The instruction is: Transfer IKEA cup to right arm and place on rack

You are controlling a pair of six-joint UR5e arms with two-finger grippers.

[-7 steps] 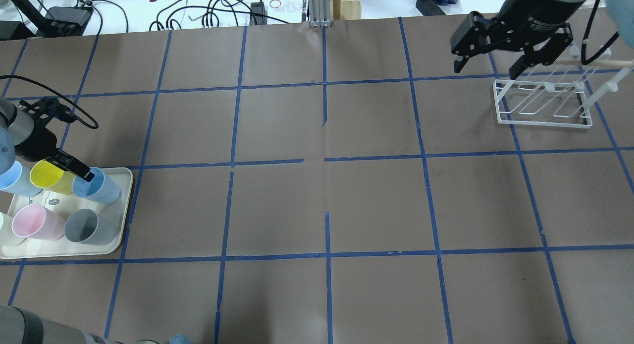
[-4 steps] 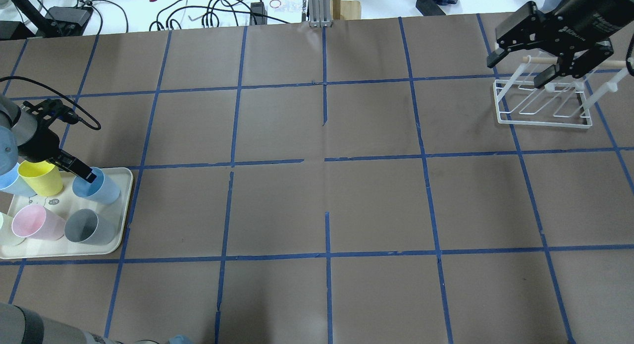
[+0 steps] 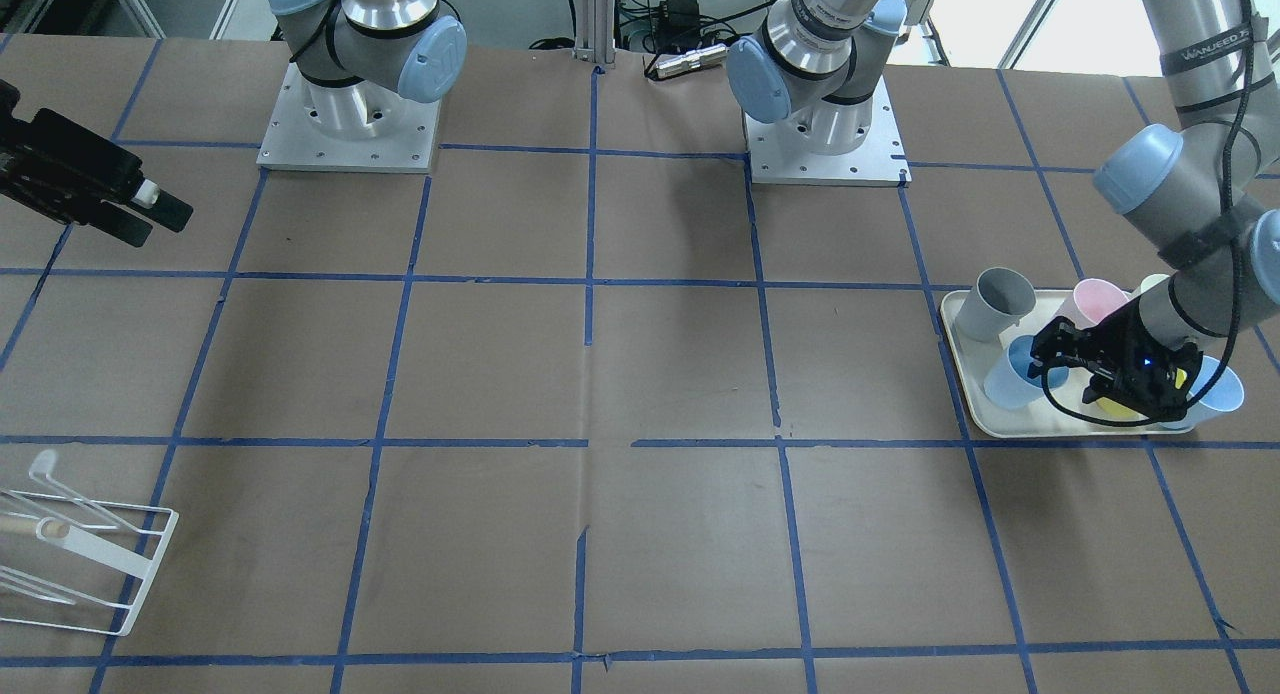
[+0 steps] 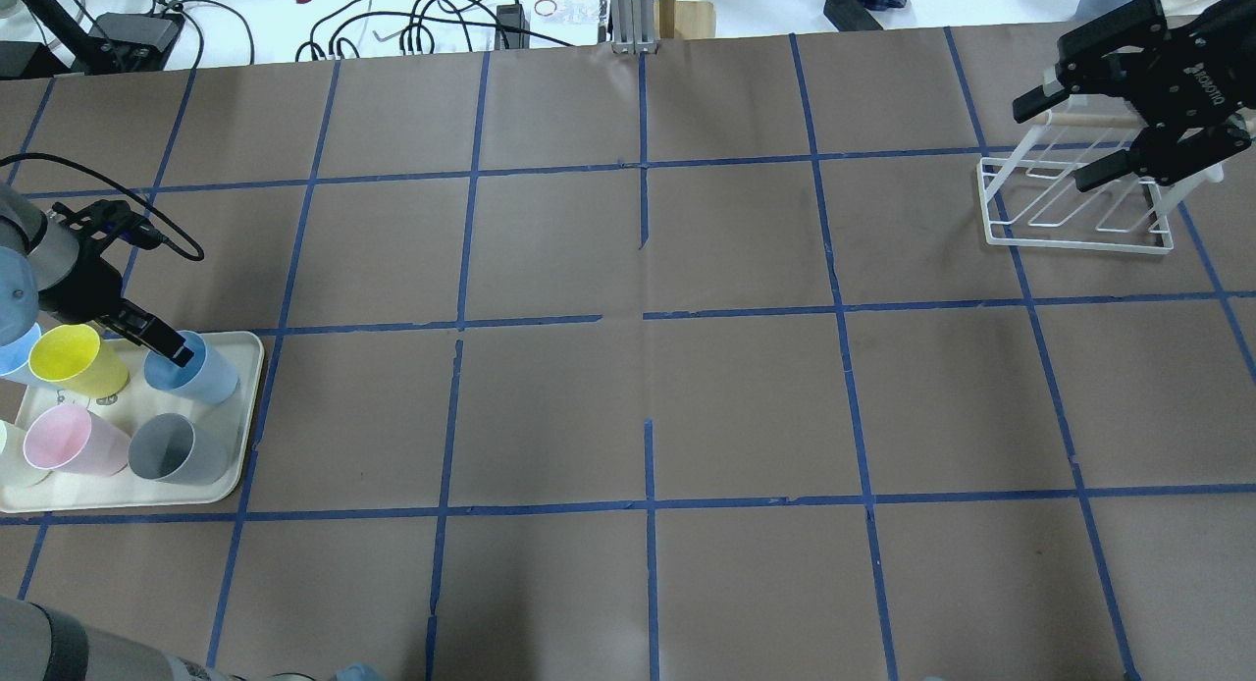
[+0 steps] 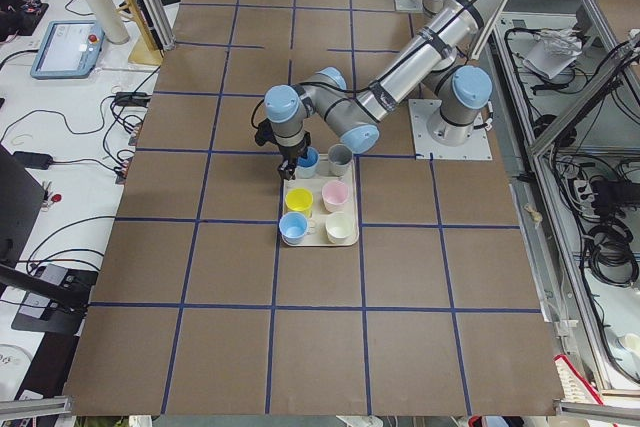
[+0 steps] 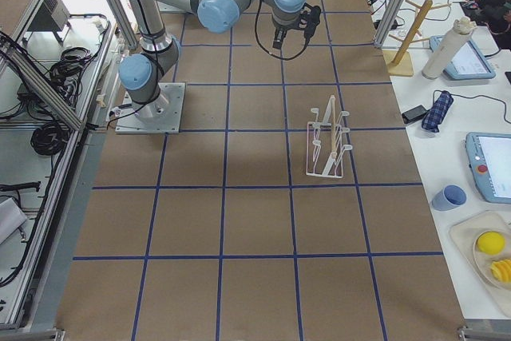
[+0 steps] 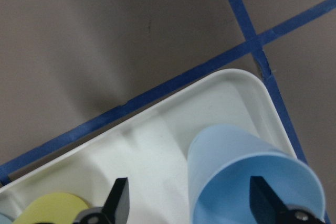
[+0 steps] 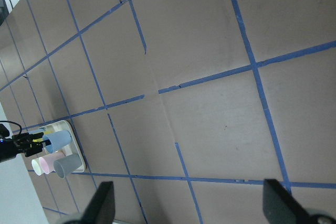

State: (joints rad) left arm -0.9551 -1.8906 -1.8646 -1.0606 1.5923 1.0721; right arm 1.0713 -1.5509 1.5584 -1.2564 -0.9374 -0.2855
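Observation:
The IKEA cup, pale blue, stands upright at the tray's far right corner, seen also in the front-facing view and the left wrist view. My left gripper is open and low over it. One fingertip is inside the cup's mouth and the other is outside, beside the yellow cup. A second pale blue cup stands behind my left wrist. My right gripper hangs open and empty in the air over the white wire rack.
The cream tray also holds a pink cup, a grey cup and a pale cup at the view's left edge. The rack sits near the table's far right corner. Brown paper with blue tape lines lies between tray and rack.
My right gripper has swung to the right and now hangs over the rack, still open. My left wrist has edged slightly to the right, and the yellow cup has shifted a little left.

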